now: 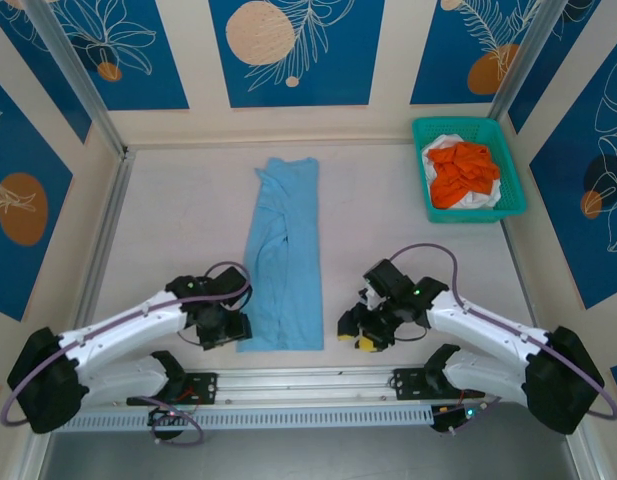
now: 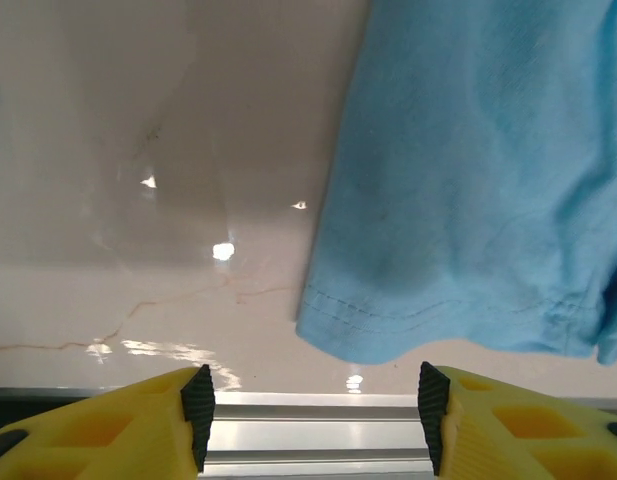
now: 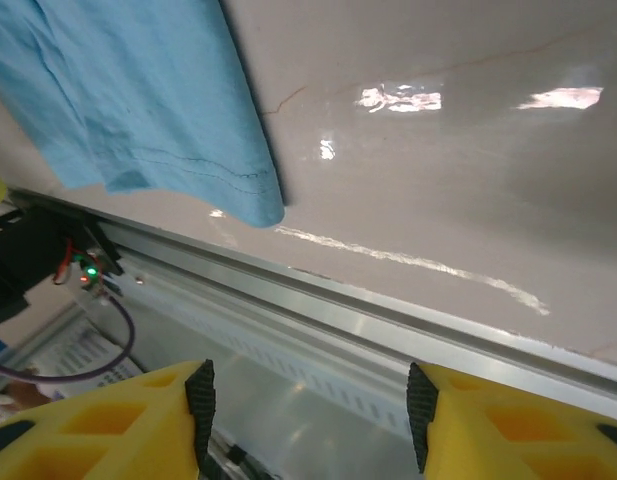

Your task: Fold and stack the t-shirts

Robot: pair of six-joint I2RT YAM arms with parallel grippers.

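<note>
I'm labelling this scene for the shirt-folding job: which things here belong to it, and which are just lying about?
Belongs: light blue t-shirt, folded into a long strip; orange t-shirt; white t-shirt under it.
Lying about: teal basket holding those two.

Three shirts can be counted: one light blue t-shirt [image 1: 281, 262], one orange t-shirt [image 1: 462, 172] and one white t-shirt [image 1: 485, 198]. There is one teal basket [image 1: 458, 122]. Two grippers: left gripper [image 2: 313, 415], right gripper [image 3: 308, 415].

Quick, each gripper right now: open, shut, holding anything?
Left gripper: open, holding nothing.
Right gripper: open, holding nothing.
</note>
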